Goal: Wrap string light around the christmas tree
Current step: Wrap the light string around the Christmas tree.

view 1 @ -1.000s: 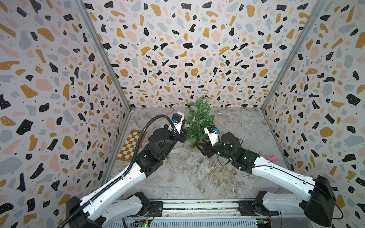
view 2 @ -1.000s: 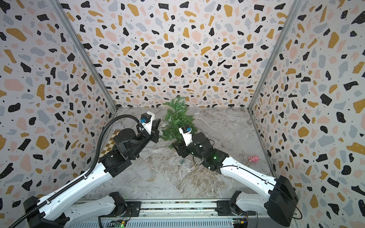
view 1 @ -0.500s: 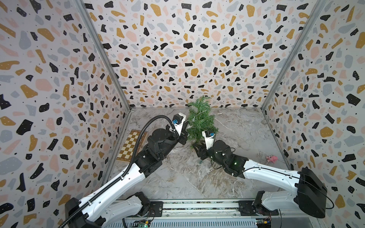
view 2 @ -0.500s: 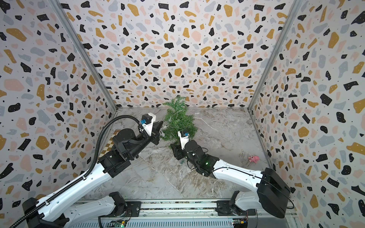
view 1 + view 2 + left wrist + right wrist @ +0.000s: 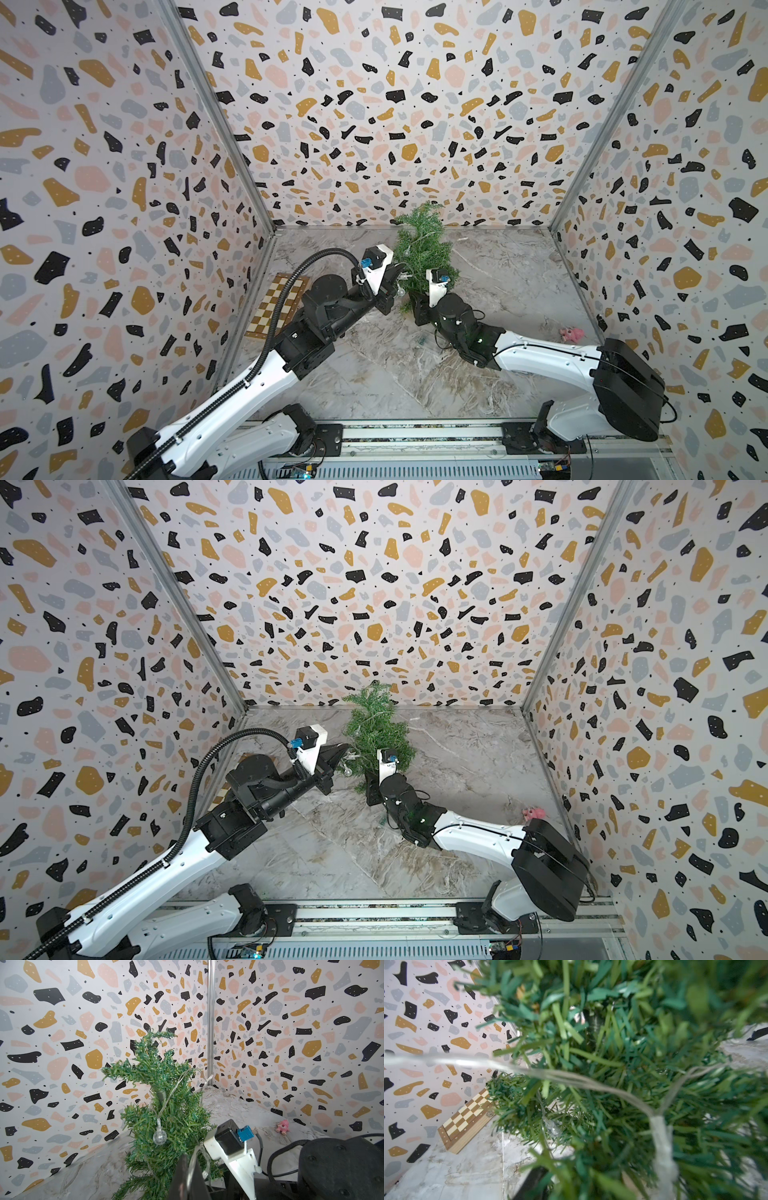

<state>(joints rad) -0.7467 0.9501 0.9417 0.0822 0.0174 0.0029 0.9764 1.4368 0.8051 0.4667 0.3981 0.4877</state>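
Had left gripper (image 5: 186,1165) clamped on string light (image 5: 159,1137), lower middle of frame. right gripper (image 5: 417,298) was buried in tree (image 5: 172,1105), couldn't tell its grip. Figured I should pull it taut, slowly, without tipping tree.

christmas tree (image 5: 423,249): on the bench (image 5: 374,382), at its back
string light (image 5: 159,1137): on the tree
chessboard (image 5: 277,306): left of the tree, well apart
toy (image 5: 570,333): right of the tree, well apart

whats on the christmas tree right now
The string light drapes down across the christmas tree branches, with a clear round bulb hanging from it. Needles cover wherever the wire runs deeper in or round the back, so the number of turns cannot be seen.
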